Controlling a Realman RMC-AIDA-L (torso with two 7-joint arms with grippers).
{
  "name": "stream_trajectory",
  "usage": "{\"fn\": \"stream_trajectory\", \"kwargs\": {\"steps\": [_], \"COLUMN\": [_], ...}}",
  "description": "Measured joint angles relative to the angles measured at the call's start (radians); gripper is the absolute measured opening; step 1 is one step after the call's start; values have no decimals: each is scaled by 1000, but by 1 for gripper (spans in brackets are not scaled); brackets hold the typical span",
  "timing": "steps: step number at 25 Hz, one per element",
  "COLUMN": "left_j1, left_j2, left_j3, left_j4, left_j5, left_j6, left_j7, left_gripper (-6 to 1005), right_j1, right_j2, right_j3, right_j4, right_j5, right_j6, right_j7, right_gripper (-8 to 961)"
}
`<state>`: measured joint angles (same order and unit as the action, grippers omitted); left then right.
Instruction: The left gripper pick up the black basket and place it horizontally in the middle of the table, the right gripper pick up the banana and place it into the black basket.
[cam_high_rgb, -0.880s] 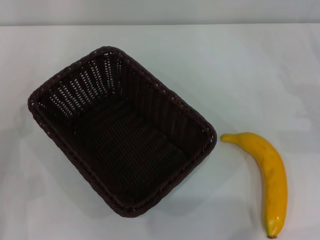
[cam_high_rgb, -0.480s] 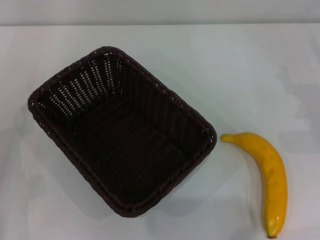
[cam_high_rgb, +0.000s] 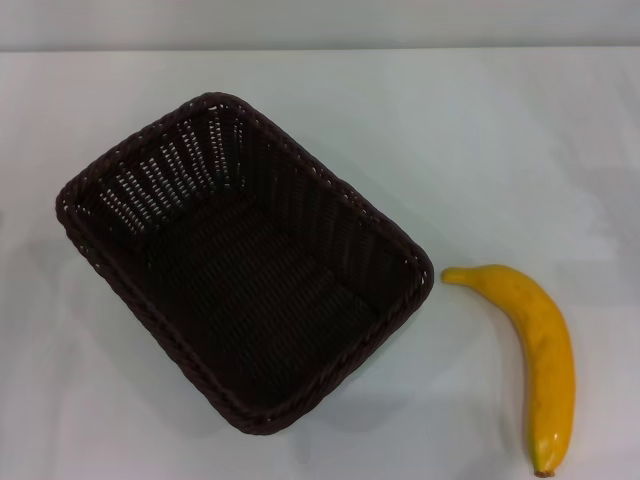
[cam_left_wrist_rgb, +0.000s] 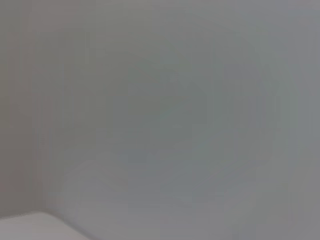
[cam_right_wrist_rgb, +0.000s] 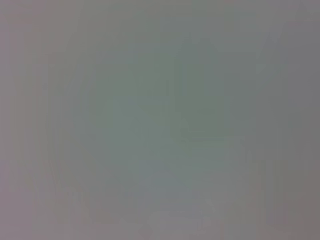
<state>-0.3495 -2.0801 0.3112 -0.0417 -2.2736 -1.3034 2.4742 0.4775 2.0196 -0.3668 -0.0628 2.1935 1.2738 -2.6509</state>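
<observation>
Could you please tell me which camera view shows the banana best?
The head view: the banana lies whole and unobstructed on the table, right of the black basket. Both wrist views show none of it.

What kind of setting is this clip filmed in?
Probably a bare lab or test bench rather than a home: a plain white table against a blank pale wall, holding only an empty black basket and a banana beside it. Neither gripper is in view.

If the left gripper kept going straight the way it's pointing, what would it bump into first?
Hard to tell: the left gripper is not in view. Its wrist camera shows only a plain blank surface, with neither the basket nor the banana ahead.
</observation>
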Motion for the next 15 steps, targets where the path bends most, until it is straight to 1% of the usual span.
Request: {"fn": "stream_trajectory", "kwargs": {"steps": [2,5,6,8,9,10,11,12,13,14,15], "left_j1": [2,-3,-10,-31,-31,-57,-101,-111,-127,-154,-180], "left_j2": [6,21,31,59,59,93,142,154,171,195,214], "left_j3": [2,11,22,51,51,88,165,188,218,269,308], "left_j4": [82,257,314,400,400,447,487,495,505,522,534], "left_j5": [94,293,369,501,501,592,702,728,758,812,852], "left_j6": [22,106,129,150,150,152,150,150,150,149,146], "left_j7": [-124,-431,-544,-747,-747,-912,-1087,-1115,-1160,-1230,-1281], "left_gripper": [877,877,877,877,877,877,877,876,876,876,876], "right_j1": [0,3,5,11,12,14,15,16,18,21,24], "right_j2": [0,1,1,1,1,1,1,1,1,1,1], "right_j3": [2,0,-1,-3,-3,-4,-5,-5,-5,-5,-6], "right_j4": [0,0,0,0,0,0,0,2,3,5,7], "right_j5": [0,0,0,0,0,0,0,0,0,0,-2], "right_j6": [1,1,1,2,2,2,2,2,2,2,1], "right_j7": [0,0,0,0,0,0,0,0,0,0,0], "right_gripper": [866,866,866,866,866,866,866,866,866,866,866]}}
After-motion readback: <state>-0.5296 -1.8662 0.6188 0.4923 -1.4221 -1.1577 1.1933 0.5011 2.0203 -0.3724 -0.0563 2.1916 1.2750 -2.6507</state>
